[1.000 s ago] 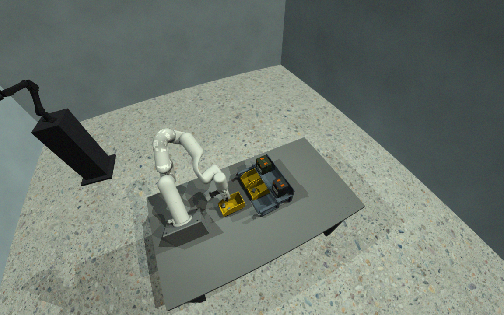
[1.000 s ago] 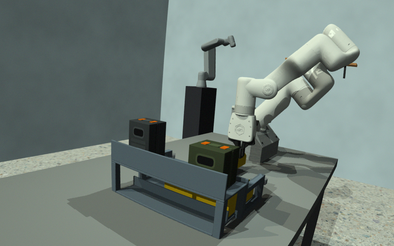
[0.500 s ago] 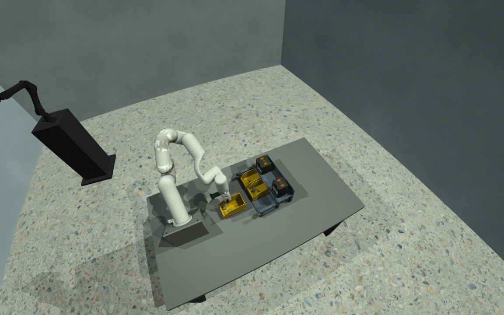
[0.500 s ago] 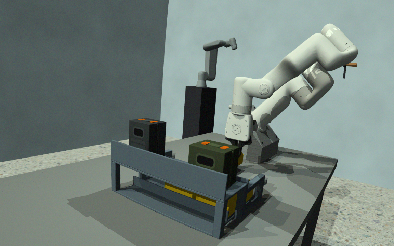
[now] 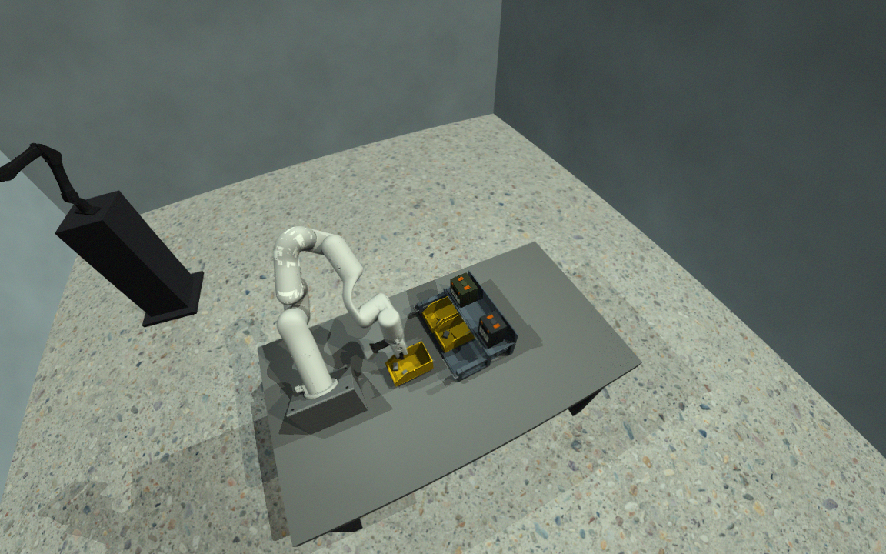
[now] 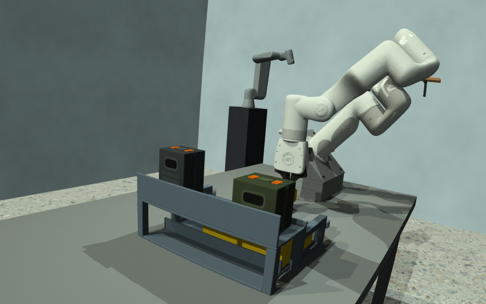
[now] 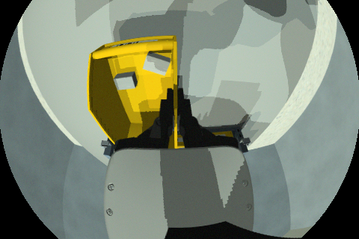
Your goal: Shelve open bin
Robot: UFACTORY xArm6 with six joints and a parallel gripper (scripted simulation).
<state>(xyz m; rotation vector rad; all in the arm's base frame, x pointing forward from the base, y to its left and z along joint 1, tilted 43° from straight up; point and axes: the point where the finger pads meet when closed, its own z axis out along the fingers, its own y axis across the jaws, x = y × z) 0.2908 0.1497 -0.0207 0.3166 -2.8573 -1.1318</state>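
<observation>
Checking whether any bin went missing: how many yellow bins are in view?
3: two side by side on the shelf, at and; one by the gripper, at. None seems hidden.
</observation>
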